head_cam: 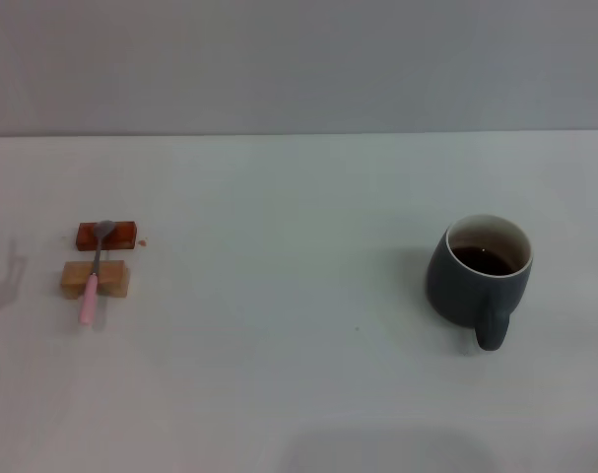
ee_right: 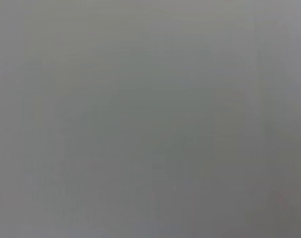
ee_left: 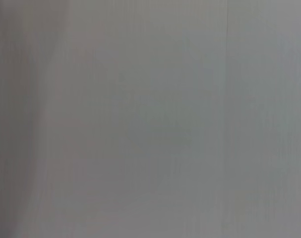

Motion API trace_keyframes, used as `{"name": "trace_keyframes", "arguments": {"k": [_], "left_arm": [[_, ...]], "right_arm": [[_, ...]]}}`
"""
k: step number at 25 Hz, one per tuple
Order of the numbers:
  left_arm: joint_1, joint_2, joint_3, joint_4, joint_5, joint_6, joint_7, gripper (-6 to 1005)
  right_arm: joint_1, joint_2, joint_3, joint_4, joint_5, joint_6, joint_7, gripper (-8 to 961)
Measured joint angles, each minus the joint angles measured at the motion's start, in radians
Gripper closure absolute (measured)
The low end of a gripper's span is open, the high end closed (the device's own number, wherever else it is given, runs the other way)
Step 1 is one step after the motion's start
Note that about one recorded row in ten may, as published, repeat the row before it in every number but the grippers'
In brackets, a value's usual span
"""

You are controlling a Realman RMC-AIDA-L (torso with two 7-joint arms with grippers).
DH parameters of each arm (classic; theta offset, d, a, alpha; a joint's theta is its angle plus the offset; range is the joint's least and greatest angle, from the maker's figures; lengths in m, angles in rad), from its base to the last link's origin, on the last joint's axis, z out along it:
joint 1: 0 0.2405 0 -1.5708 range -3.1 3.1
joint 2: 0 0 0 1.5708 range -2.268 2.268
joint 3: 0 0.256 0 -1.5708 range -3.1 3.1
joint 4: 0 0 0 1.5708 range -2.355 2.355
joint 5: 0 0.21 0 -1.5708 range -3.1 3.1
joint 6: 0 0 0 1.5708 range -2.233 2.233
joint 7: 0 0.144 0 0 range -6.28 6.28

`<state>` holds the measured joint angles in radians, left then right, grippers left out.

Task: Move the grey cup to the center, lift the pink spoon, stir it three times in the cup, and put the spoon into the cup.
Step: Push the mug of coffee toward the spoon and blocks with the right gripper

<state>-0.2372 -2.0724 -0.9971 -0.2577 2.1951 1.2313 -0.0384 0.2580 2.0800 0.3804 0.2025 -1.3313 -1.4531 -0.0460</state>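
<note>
- Two small blocks sit near the left edge of the white table (head_cam: 279, 374): a reddish-brown block (head_cam: 107, 235) farther back and a tan block (head_cam: 96, 279) just in front of it.
- One pink spoon (head_cam: 92, 286) lies across both, its grey metal bowl on the reddish-brown block, its slim handle over the tan one.
- One grey cup (head_cam: 478, 277), rounded and white inside, holds dark liquid towards the right edge, well apart from the spoon, loop handle facing the front edge.
- Neither gripper shows in any view, so the jaws' state cannot be told.

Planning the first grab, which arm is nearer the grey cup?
Cannot tell: neither gripper is in view. The grey cup sits on the robot's right side, so the right arm is the likelier one.
</note>
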Motion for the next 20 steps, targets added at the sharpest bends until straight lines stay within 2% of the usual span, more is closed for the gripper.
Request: {"name": "trace_keyframes", "arguments": {"k": [9,13,20], "left_arm": [[-0.002,0.0,0.002,0.0,0.0,-0.002,0.0,155],[-0.003,0.0,0.01,0.0,0.0,-0.004,0.0,154],[-0.009,0.0,0.011,0.0,0.0,-0.005,0.0,153]], "right_arm": [[0.035,-0.001,0.0,-0.022,0.0,0.082,0.0,953],[0.092,-0.002,0.005,-0.06,0.001,0.222,0.0,953],[0.142,-0.002,-0.009,-0.063,-0.006,0.303,-0.002,955]]}}
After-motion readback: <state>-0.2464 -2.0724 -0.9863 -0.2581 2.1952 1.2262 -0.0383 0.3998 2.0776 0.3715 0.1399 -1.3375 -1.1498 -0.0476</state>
